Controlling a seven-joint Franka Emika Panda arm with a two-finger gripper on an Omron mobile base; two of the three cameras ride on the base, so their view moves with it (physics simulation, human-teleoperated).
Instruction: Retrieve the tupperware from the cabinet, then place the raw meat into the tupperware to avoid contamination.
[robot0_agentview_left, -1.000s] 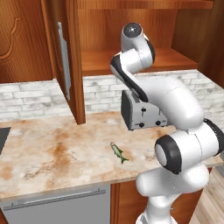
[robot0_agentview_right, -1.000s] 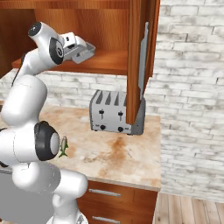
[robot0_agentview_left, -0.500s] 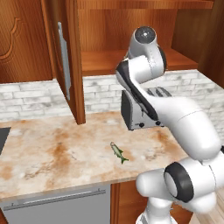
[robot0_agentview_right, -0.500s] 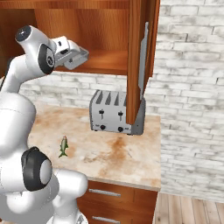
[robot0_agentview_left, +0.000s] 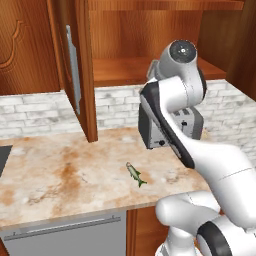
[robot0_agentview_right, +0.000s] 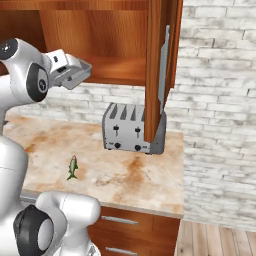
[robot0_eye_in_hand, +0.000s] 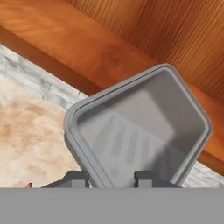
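Observation:
The tupperware (robot0_eye_in_hand: 140, 127), a grey translucent box with rounded corners, is tilted in front of the open cabinet's shelf (robot0_eye_in_hand: 87, 48). My gripper (robot0_eye_in_hand: 111, 179) is shut on its near wall. From the right base view the tupperware (robot0_agentview_right: 76, 73) hangs at the hand, just outside the shelf (robot0_agentview_right: 117, 70) and above the counter. The raw meat, a tiny grey-green fish (robot0_agentview_left: 135, 174), lies on the marbled counter near its front edge, also seen as the fish (robot0_agentview_right: 73, 167) in the right base view. The cabinet's doors (robot0_agentview_left: 75, 65) (robot0_agentview_right: 160, 65) stand open.
A grey toaster (robot0_agentview_right: 132, 131) stands against the brick wall under the cabinet; my arm partly hides it (robot0_agentview_left: 194, 125) in the left base view. The open doors jut out over the counter. A grey appliance front (robot0_agentview_left: 65, 235) sits below the counter edge.
The hand has drawn the tupperware out from the shelf and a little lower. The arm's upper joints have swung to the right in the left base view. The fish has not moved.

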